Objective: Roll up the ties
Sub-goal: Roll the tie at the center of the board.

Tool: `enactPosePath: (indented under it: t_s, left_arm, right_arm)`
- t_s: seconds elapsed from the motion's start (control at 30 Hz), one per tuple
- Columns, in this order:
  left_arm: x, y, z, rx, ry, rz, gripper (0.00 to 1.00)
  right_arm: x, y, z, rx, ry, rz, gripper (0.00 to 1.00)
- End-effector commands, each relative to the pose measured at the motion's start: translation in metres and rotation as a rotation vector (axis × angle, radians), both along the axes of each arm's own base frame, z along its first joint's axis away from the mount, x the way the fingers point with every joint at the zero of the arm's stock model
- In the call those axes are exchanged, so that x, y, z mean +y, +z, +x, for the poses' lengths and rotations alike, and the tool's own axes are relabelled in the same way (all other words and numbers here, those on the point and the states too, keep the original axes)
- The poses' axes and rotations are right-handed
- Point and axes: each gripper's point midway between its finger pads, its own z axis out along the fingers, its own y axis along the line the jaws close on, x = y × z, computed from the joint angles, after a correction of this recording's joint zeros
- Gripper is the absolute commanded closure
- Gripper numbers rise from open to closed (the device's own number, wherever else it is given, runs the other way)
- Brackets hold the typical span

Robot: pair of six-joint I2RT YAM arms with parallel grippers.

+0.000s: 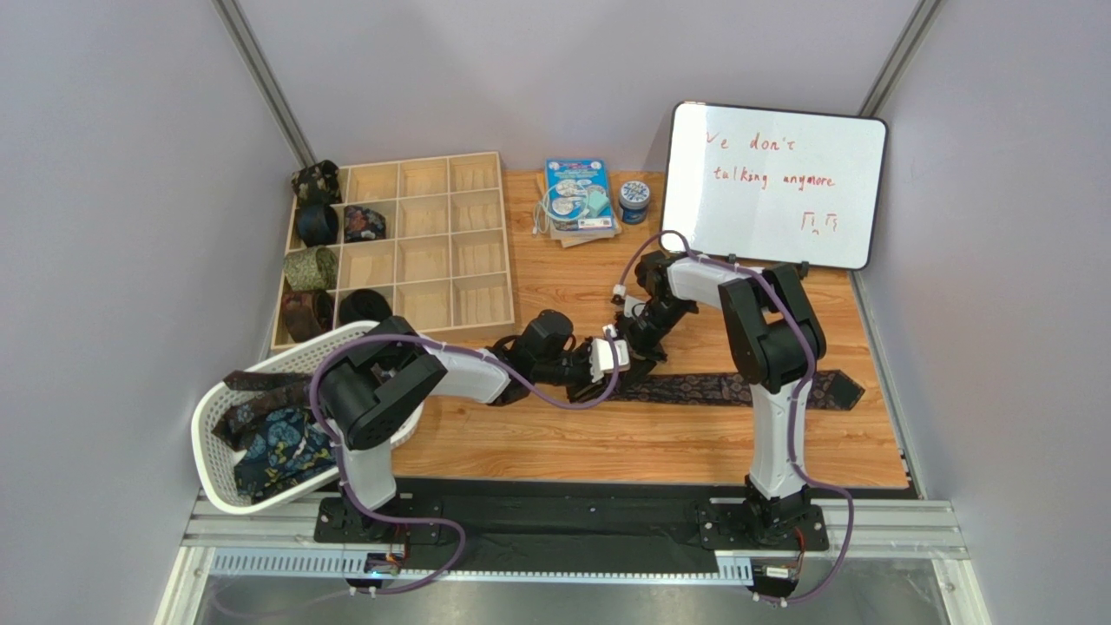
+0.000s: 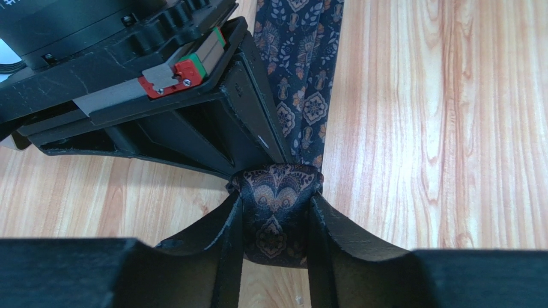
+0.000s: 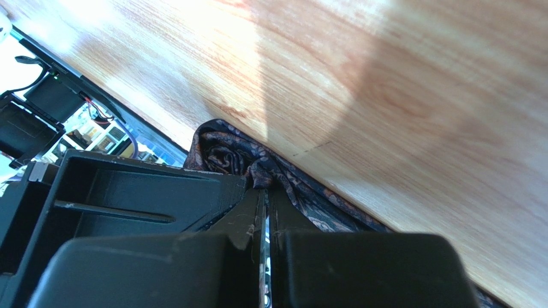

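One tie (image 1: pixel 730 388) lies flat on the table (image 1: pixel 652 443) in front of the whiteboard (image 1: pixel 776 169). The tie's end out to the left of the whiteboard is wound into a coil (image 2: pixel 276 192). The left gripper (image 2: pixel 275 215) is partly closed, with one finger pressed against each side of the coil. The right gripper (image 3: pixel 267 192) has its fingers fully together, tips against the coil. Whether fabric is pinched between them cannot be determined.

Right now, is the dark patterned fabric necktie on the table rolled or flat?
Partly rolled: necktie coiled at one end in the left gripper, the rest flat.
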Motion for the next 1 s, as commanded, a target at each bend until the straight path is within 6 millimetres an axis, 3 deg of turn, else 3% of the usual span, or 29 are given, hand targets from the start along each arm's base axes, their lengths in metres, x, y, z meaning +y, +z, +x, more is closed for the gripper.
enactPosePath:
  t_s: [0.0,0.2,0.5,0.8,0.97]
  left_arm:
    - [0.024,-0.054,-0.020,0.017,-0.012,0.204,0.64]
    - [0.042,-0.079,-0.028,0.058,-0.001,0.323,0.71]
    - [0.051,-0.096,-0.037,0.091,-0.045,0.425,0.76]
    - [0.052,-0.105,-0.039,0.110,-0.053,0.462,0.78]
    - [0.052,-0.107,-0.040,0.121,-0.061,0.468,0.78]
  right_arm:
    - [0.001,-0.017,0.012,-0.107,0.054,-0.001,1.00]
    - [0.003,-0.008,0.008,-0.106,0.061,0.024,1.00]
    - [0.000,0.030,0.019,-0.162,0.063,0.052,0.86]
    - [-0.024,0.049,0.025,-0.173,0.033,0.030,0.79]
    - [-0.033,0.059,0.028,-0.182,0.002,0.056,0.64]
